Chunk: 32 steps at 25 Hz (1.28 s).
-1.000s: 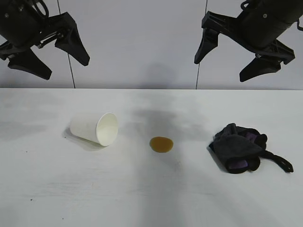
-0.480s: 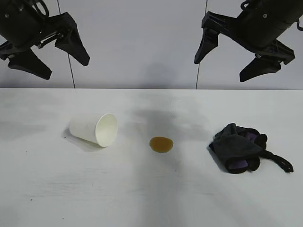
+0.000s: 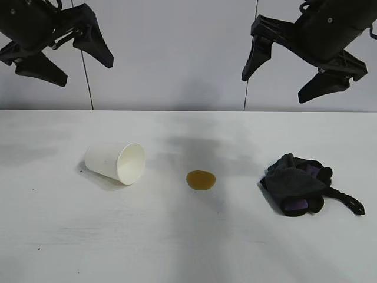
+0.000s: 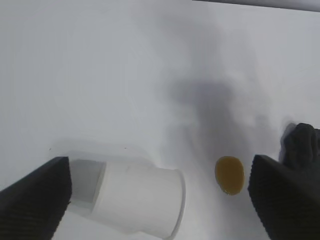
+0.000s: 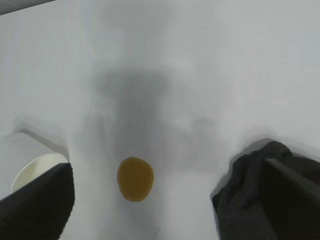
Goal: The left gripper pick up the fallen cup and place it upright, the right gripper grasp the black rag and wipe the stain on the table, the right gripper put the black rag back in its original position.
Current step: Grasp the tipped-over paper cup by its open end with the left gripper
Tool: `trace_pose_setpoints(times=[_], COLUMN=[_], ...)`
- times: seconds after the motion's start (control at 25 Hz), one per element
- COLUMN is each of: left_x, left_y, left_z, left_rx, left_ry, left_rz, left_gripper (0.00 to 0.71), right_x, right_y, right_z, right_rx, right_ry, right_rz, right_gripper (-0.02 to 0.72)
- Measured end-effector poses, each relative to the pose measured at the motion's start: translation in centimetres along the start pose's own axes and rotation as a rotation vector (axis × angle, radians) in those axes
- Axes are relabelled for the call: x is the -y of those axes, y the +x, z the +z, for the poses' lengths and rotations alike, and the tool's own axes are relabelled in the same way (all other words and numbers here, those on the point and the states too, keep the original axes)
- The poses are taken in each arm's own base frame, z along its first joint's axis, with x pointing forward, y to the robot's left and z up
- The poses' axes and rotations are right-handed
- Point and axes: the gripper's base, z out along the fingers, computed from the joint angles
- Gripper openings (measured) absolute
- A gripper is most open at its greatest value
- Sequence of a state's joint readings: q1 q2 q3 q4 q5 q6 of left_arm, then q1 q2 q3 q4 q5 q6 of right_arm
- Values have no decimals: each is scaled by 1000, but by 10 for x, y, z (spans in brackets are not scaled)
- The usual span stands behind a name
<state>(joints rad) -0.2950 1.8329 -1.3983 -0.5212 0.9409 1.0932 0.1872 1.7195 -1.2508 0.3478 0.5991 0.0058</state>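
Cup [image 3: 115, 163] lying on its side on the white table [image 3: 188, 247], toward the left, its open mouth turned toward the stain [image 3: 201, 180] — a small yellowish-brown oval sitting near the middle, apart from the cup and untouched. Over on the right lies the black rag [image 3: 297, 184], a bunched bundle with purple patches showing and a thin loop strap trailing off to its right side.

Both arms hang high above the table, well clear of everything. The left gripper [image 3: 58, 52] is up above the cup's side of the table, its two pointed fingers spread wide apart and holding nothing; from its wrist camera the cup [image 4: 135, 202] sits between the finger tips far below. The right gripper [image 3: 288, 65] hovers above the rag's side — claw likewise wide apart and empty — with the stain [image 5: 135, 179] and rag [image 5: 260, 190] visible beneath it.
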Motion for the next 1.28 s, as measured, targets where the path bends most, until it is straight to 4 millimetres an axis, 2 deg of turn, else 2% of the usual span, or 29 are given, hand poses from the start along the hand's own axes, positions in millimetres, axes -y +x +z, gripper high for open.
trace_pose_setpoints(times=[0.16,0.32,0.52,0.68,0.88,1.28], left_x=[13,16,10,7,5,-3], left_y=[-7,-15,-9,-3,1,8], left_z=[11,18,39,59,74,101], left_rx=[-127,-196,-224,-242,-242,-236], left_ry=[-71,-159,-139,-93,-61,-74], left_rz=[247,456,508,633,762,811], left_gripper=[694,694,694,694,694,694], right_x=[0,0,0,1,1,1], right_y=[2,3,5,5,5,7], right_z=[0,0,0,0,0,0], right_rx=[-25,-33,-54,-61,-61,-73], right_ry=[0,0,2,9,12,13], right_rz=[0,-6,-18,-34,-42,-50], right_gripper=[694,694,694,694,694,694])
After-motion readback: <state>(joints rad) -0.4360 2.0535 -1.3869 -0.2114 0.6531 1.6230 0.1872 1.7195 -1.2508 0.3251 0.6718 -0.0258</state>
